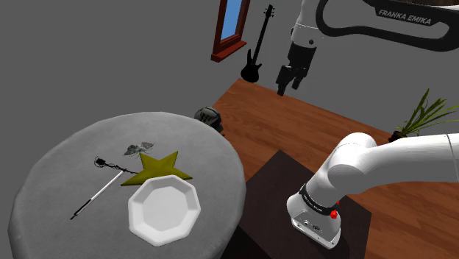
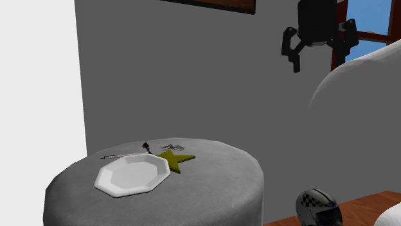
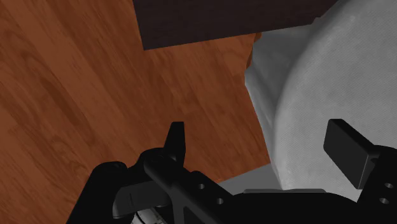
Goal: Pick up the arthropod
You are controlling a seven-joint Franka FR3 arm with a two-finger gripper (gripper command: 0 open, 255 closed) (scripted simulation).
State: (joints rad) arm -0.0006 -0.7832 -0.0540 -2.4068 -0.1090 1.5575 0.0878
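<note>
**Gripper high and open, arthropod on table by the star**

Nearest in the shoulder view: dark box stand (image 1: 276, 187) with the white arm's base. The upper arm link reads "FRANKA EMIKA" (image 1: 404, 16).

Round grey table (image 1: 59, 176) carries a white octagonal plate (image 1: 163, 210) at its near edge. Behind the plate is a yellow-olive star (image 1: 158, 169), its near points touching the plate's rim. A thin black-and-white rod (image 1: 95, 195) lies on the shoulder view's left of both.

The arthropod (image 1: 138, 148), small and grey, sits just beyond the star's far point, near the rod's black head. Nothing covers it.

A helmet (image 1: 209, 116) is on the wood floor behind the table.

The gripper (image 1: 290, 77) hangs well above and apart from the table. Its fingers (image 3: 176, 143) are spread wide with nothing between them.

A black bass guitar (image 1: 255, 55) leans on the far grey wall beside a red-framed window (image 1: 229, 29).
</note>
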